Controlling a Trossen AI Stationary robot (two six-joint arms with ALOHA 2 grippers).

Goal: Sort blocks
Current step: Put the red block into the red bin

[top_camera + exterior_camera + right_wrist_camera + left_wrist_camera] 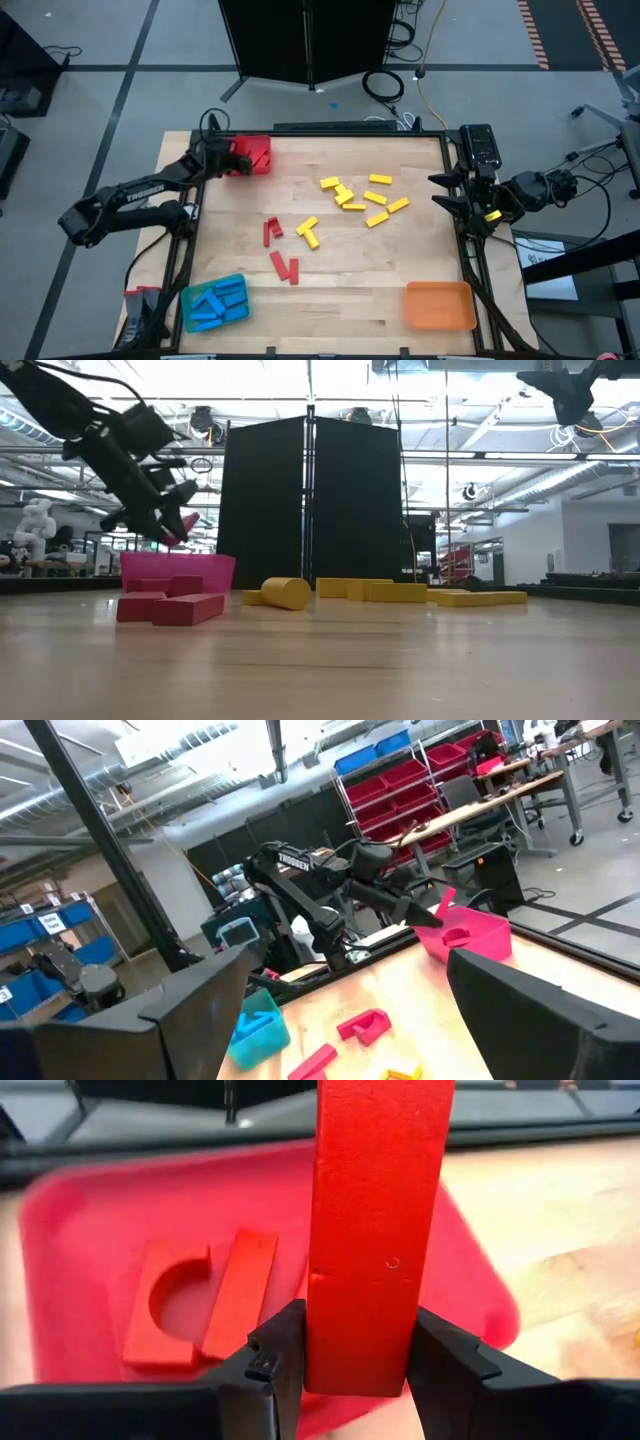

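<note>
I am looking down on a wooden counter (330, 290) with a dark arm at each side. The sorting is, in my judgement, roughly a third to half done.

Largest first, the trays. A blue tray (214, 303) is sitting at the near left corner, already holding a heap of blue blocks (218, 298); no blue ones are lying loose, so that colour looks finished. A red tray (256, 155) is sitting at the far left corner, and the left wrist view is showing two red pieces (205, 1308) lying inside it, one with a half-round notch. An orange tray (439, 304) is sitting at the near right corner with nothing visible in it.

Still waiting on the counter: a scatter of yellow blocks (362, 196) right of centre, a yellow pair (307, 231) near the middle, and four or so red blocks (279, 250) just left of them. I judge the yellows are meant for the orange tray, though none has gone there.

The left tool (343, 1363) is hovering above the red tray, clenched on a red bar (375, 1230) that is standing upright between its fingers. The right tool (458, 193) is waiting over the counter's right edge, released and wide, holding nothing.

The only writing I can read is "TROSSEN" in white on the left arm (146, 191); it is also showing in the right wrist view.
</note>
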